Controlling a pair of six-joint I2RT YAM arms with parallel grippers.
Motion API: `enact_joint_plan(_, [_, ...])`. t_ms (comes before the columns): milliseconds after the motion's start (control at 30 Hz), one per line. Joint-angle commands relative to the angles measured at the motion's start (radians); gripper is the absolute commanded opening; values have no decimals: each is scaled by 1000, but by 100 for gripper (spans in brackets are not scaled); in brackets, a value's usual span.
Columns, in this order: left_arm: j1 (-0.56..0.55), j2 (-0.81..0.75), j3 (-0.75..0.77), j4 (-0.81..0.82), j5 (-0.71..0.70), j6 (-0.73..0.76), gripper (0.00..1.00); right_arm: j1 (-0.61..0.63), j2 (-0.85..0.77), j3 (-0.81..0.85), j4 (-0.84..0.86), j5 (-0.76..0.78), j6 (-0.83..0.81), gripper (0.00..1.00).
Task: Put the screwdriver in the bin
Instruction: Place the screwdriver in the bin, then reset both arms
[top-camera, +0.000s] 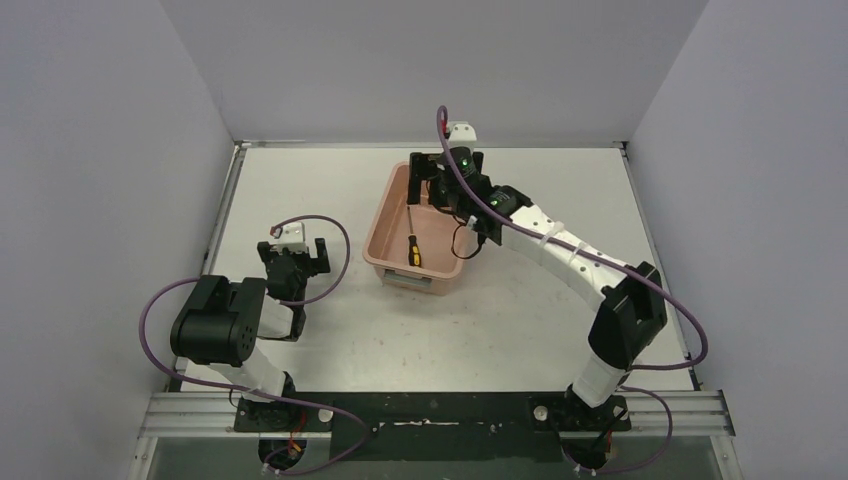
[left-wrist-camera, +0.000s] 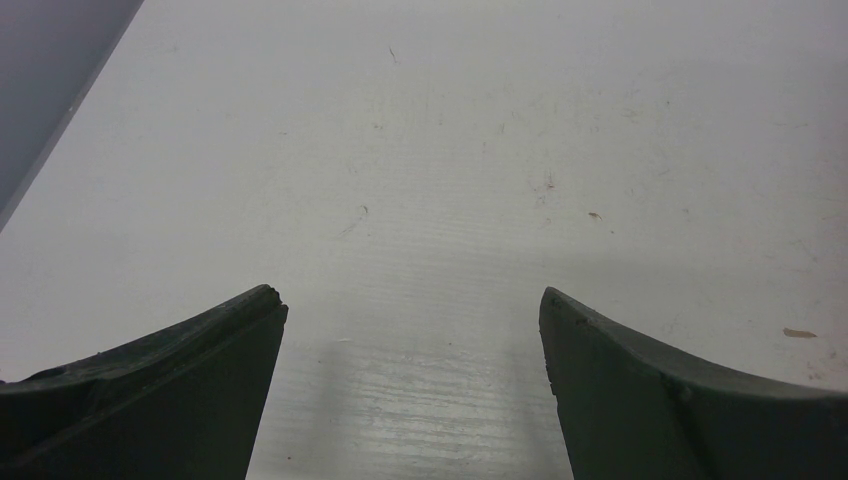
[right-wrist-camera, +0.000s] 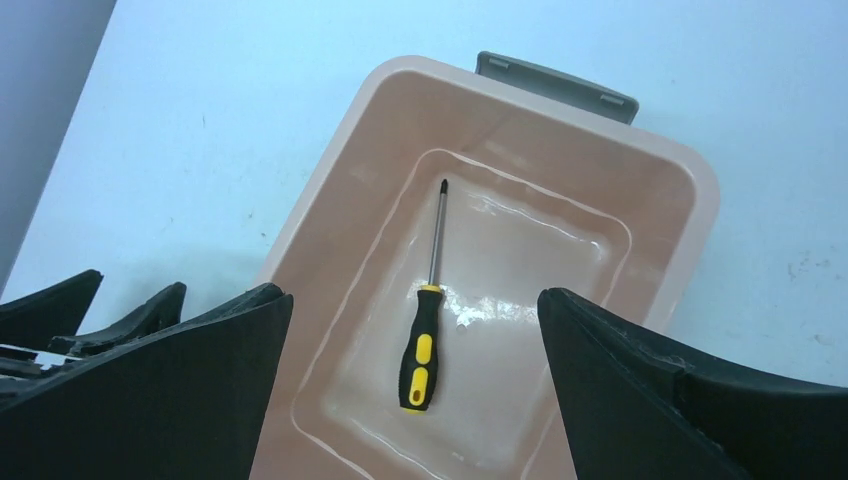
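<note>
The screwdriver, with a yellow-and-black handle and a thin shaft, lies flat on the floor of the salmon-pink bin. In the right wrist view the screwdriver rests in the bin with its tip pointing towards the grey handle end, and nothing touches it. My right gripper hangs over the bin's far end. It is open, and the right gripper has its jaws wide apart and empty. My left gripper is open over the bare table at the left; the left gripper holds nothing.
The bin's grey handle sticks out from its short end. Grey walls enclose the white table on three sides. Purple cables loop around both arms.
</note>
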Motion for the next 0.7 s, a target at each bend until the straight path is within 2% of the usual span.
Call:
enact_joint_plan(0, [1, -15, 2, 34, 2, -3, 97, -29, -69, 11, -23, 13, -39, 100])
enact_joint_plan(200, [2, -15, 2, 34, 3, -2, 97, -151, -142, -45, -59, -53, -104, 100])
enact_joint_plan(400, [1, -15, 2, 34, 2, -3, 97, -291, -202, -126, -88, -59, -244, 100])
enact_joint_plan(667, [1, -15, 2, 34, 3, -3, 97, -546, -240, -233, -100, -69, -354, 100])
